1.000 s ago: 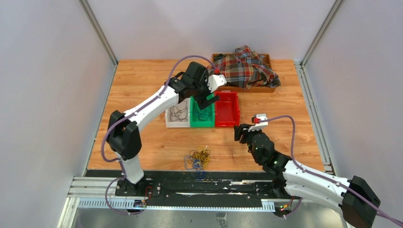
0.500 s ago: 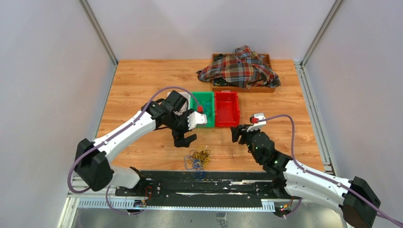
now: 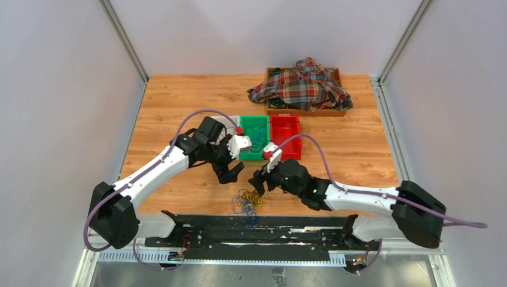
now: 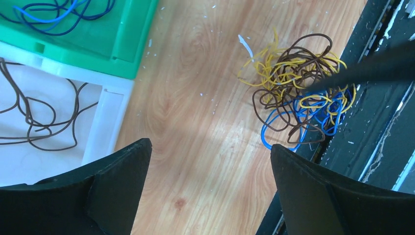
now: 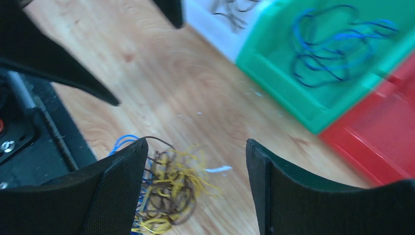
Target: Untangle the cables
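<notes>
At the near edge of the surface (image 3: 179,101), left pincer (image 4: 208,147) and right pincer (image 5: 195,142) gape empty by the cables (image 4: 298,103); a sloppy grab could tighten the knot.

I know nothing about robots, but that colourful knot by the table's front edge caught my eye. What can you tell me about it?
The tangle is a loose knot of thin, flexible wires in yellow, dark brown and blue, looped through one another, with one pale scrap lying beside it. It lies flat on the wooden table at its near edge, its blue loops spilling onto the black rail. The right gripper hangs open right over it; nothing grips it.
</notes>
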